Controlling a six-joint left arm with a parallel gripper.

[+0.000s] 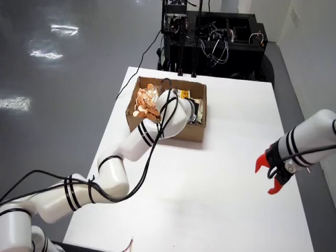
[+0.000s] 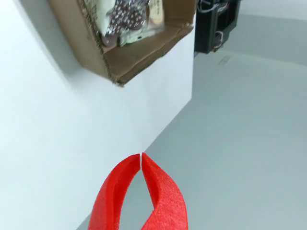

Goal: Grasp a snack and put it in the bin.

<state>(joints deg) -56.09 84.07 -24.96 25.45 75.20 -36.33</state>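
A brown cardboard box (image 1: 190,134) stands on the white table (image 1: 210,178) towards its far left in the view from above. It holds an orange snack pack (image 1: 146,103) and other packets (image 1: 185,95). My red-fingered gripper (image 1: 264,181) hangs over the table's right side, well away from the box. In the view that rides on the gripper, its tips (image 2: 140,157) meet with nothing between them. That view shows the box (image 2: 144,52) at upper left, with a packet printed with dark dots (image 2: 127,17) inside.
A second white arm (image 1: 113,181) stretches from the near left, and its wrist (image 1: 173,114) lies over the box; its gripper is hidden. Black equipment (image 1: 215,37) stands past the table's far end. The table's right edge (image 2: 165,124) runs just beyond my fingertips.
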